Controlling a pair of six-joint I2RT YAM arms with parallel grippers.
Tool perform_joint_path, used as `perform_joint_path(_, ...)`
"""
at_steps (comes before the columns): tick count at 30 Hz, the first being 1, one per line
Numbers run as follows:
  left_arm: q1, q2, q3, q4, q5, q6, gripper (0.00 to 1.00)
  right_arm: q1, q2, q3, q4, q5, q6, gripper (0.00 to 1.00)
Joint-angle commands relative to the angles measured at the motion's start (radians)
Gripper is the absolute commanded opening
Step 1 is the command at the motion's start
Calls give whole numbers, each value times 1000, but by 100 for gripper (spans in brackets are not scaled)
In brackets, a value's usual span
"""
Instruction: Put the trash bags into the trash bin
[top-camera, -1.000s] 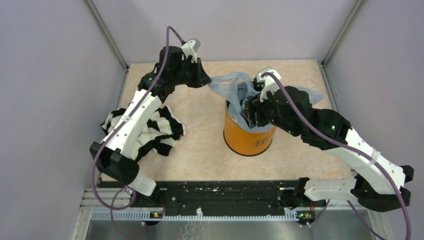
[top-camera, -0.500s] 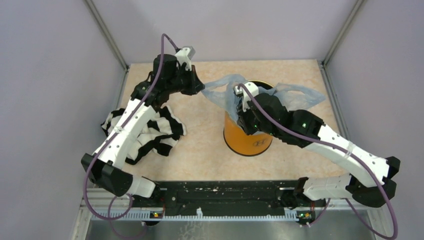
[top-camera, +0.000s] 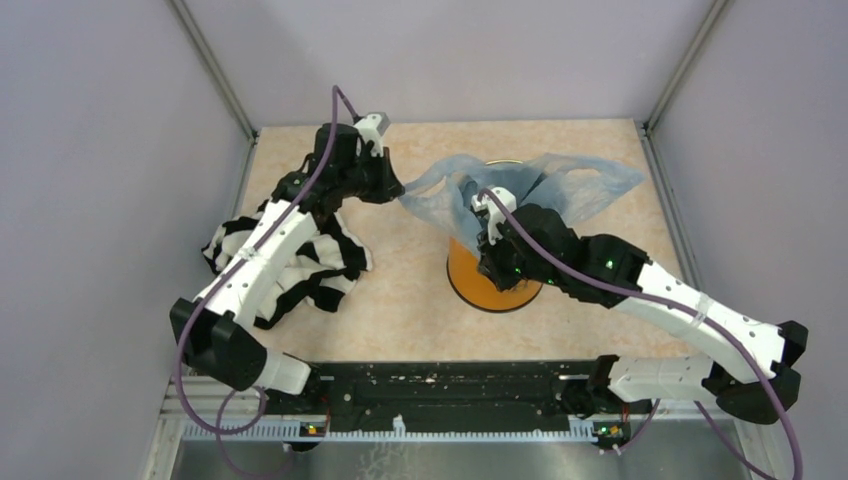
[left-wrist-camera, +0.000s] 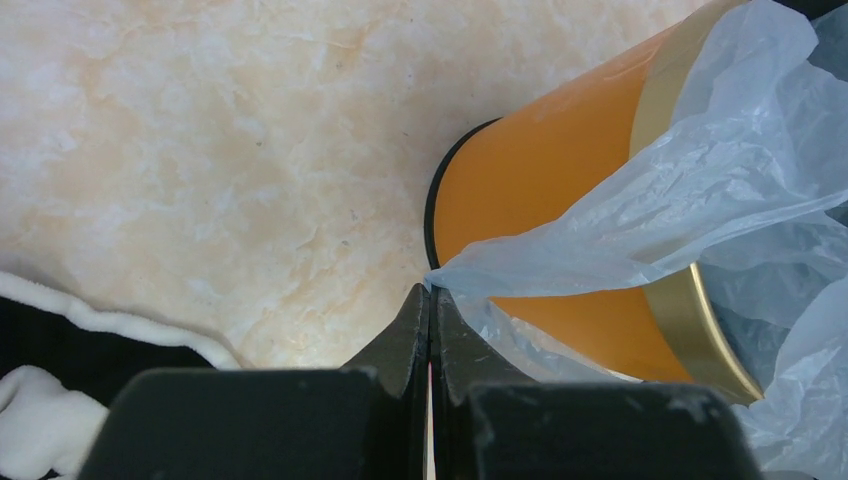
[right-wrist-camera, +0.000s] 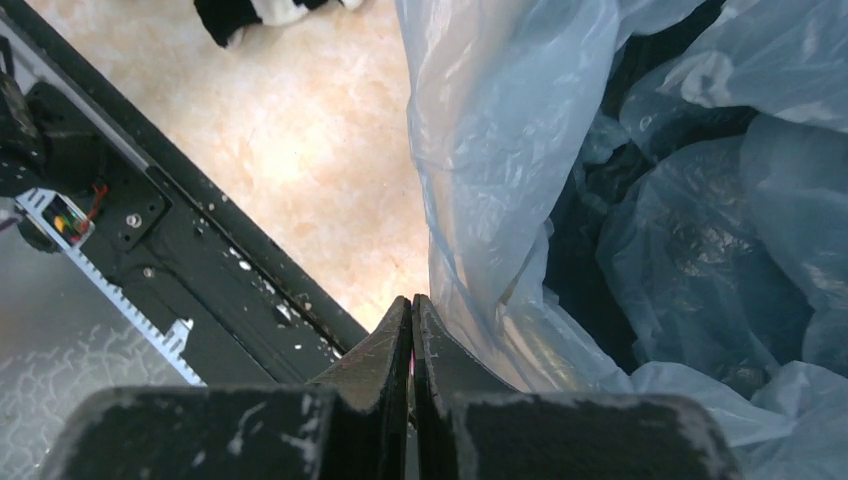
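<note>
Trash bag: thin translucent pale-blue plastic film, crinkled, soft sheen. Trash bin: smooth orange wall, satin gloss; rim gold, metallic-looking. Bench: smooth, beige marble pattern, matt. Striped cloth: soft fluffy fabric. Left gripper: matt black plastic.

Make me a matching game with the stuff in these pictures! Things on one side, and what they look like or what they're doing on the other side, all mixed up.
Things:
1. trash bag
2. trash bin
3. striped cloth
4. left gripper

Descriptions:
A. orange with a gold rim
B. shut, pinching a corner of plastic
C. pale blue, see-through, draped over the bin
D. black and white, lying in a heap

Pairs: 1-C, 2-A, 3-D, 4-B
</note>
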Motion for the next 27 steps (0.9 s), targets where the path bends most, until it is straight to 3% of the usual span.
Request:
perform_joint_path(1, 1, 54, -6, 78, 55, 8, 0, 14, -28, -9, 23, -12, 17, 0)
perform_joint_path(8, -23, 130, -4, 88, 69, 11, 0, 14, -22, 50, -30, 6, 17, 0)
perform_joint_path(12, -26, 129, -33, 101, 74, 9, 0, 14, -32, 141, -58, 9, 47, 22)
perform_joint_path(14, -28, 124, -41, 107, 74, 8, 0, 14, -34, 205, -90, 68, 71, 40)
perform_joint_path(16, -27, 118, -47, 108, 75, 6, 0, 14, -36, 269, -140, 164, 102, 51)
perform_joint_path(21, -28, 102, -56, 111, 78, 6, 0, 14, -59, 359, -261, 417, 181, 57)
perform_joint_path(27, -28, 84, -63, 117, 88, 5, 0, 15, -132, 332, -313, 616, 231, 61)
